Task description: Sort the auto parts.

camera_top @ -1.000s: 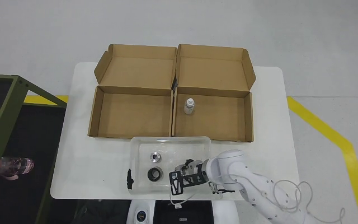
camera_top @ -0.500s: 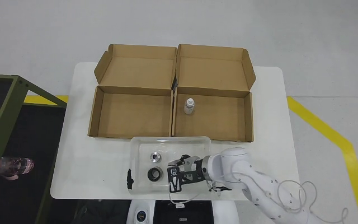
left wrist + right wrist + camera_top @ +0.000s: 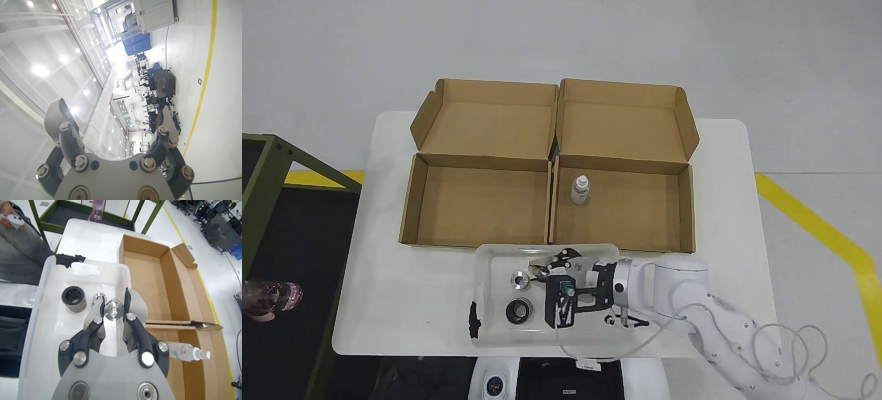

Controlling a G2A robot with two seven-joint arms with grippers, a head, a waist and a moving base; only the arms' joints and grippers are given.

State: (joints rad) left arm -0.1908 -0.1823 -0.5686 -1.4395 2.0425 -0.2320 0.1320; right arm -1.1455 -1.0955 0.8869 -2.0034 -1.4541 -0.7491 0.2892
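My right gripper [image 3: 114, 310] is shut on a silver stepped metal cylinder [image 3: 114, 312], holding it well above the floor of the clear plastic bin [image 3: 37, 306]. In the top view this gripper [image 3: 552, 268] hangs over the middle of the bin [image 3: 542, 247]. A black-lined bearing sleeve [image 3: 73, 298] and a small silver collar [image 3: 98, 295] lie in the bin beside it; the top view shows the sleeve [image 3: 518, 311] and the collar [image 3: 518, 280] too. My left gripper [image 3: 109, 109] points out across the room, open and holding nothing.
Two open cardboard boxes stand behind the bin, the left box [image 3: 477, 205] bare and the right box [image 3: 642, 205] holding a white spray bottle [image 3: 582, 189]. A green rack [image 3: 282, 200] stands off the table's left side. Bare table lies on both sides of the bin.
My right gripper has moved from the bin's near edge toward its middle and far side, its fingers now turned toward the left. The sleeve, collar and bottle have stayed put.
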